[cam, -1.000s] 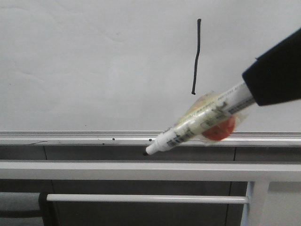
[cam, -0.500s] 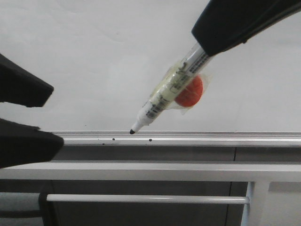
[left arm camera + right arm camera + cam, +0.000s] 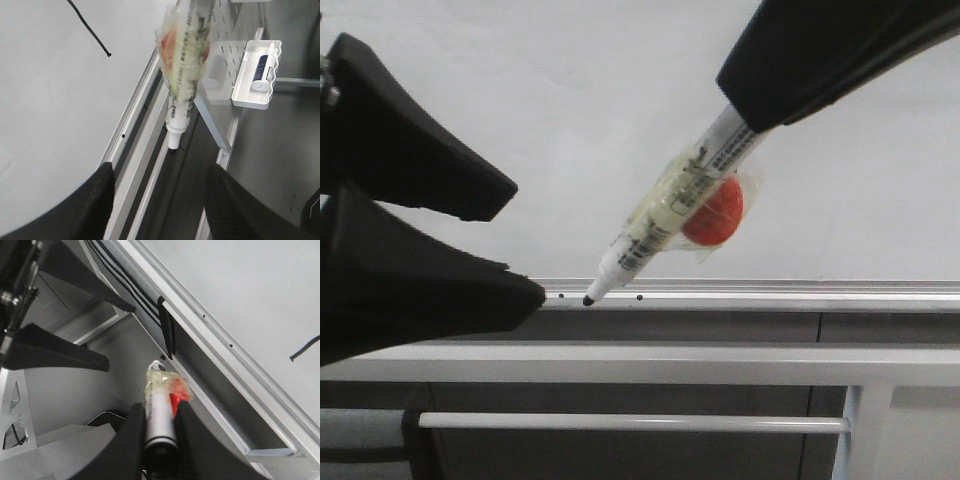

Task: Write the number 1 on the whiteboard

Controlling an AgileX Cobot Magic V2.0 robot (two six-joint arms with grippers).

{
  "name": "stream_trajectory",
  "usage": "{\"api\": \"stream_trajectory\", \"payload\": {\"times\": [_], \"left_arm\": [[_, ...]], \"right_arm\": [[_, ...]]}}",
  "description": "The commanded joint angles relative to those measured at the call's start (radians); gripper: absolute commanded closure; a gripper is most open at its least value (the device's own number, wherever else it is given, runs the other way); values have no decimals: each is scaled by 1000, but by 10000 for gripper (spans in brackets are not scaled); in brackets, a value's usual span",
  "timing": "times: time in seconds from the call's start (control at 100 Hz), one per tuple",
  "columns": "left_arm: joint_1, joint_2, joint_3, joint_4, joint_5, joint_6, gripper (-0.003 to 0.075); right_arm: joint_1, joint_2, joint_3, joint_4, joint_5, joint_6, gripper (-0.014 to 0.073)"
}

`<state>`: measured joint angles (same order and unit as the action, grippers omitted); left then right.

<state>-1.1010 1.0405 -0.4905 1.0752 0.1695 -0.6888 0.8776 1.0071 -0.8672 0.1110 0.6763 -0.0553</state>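
the right gripper (image 3: 159, 415) is clamped on the marker pen (image 3: 665, 213), which slants down with its black tip at the aluminium rail (image 3: 770, 292) of the whiteboard (image 3: 570, 120); whether the tip touches the rail cannot be determined. the left gripper (image 3: 515, 240) hangs near the tip with its jaws apart and nothing between them. the number 1 (image 3: 90, 31) is visible on the whiteboard only in the wrist views; in the front view it is hidden behind the right arm. risk: if the tip drags along the rail, it is likely to leave another stray mark beside the small dark dots (image 3: 639, 297) present there. risk: the two grippers are close together, so a careless approach by the open left gripper may knock the marker pen, twist it in the grip, or push the tip onto the whiteboard and spoil the stroke. the taped wrap and orange piece (image 3: 713, 213) on the barrel make an uneven surface, so a handover grasp there may slip. containers: a white tray (image 3: 256, 75) is mounted on the perforated panel (image 3: 220, 30) and holds one capped marker (image 3: 261, 70) lying in it.
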Motion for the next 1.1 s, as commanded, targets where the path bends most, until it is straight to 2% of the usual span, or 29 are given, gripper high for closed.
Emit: {"api": "stream_trajectory", "payload": {"times": [0.0, 0.78, 1.09], "left_arm": [[-8, 15, -50, 10, -35, -8, 345], [-6, 53, -90, 10, -30, -10, 345], [-6, 53, -90, 7, -30, -10, 359]], "right_arm": [[-5, -8, -45, 10, -73, 0, 638], [-5, 34, -82, 67, -111, -4, 637], [40, 34, -82, 45, -114, -13, 638]]}}
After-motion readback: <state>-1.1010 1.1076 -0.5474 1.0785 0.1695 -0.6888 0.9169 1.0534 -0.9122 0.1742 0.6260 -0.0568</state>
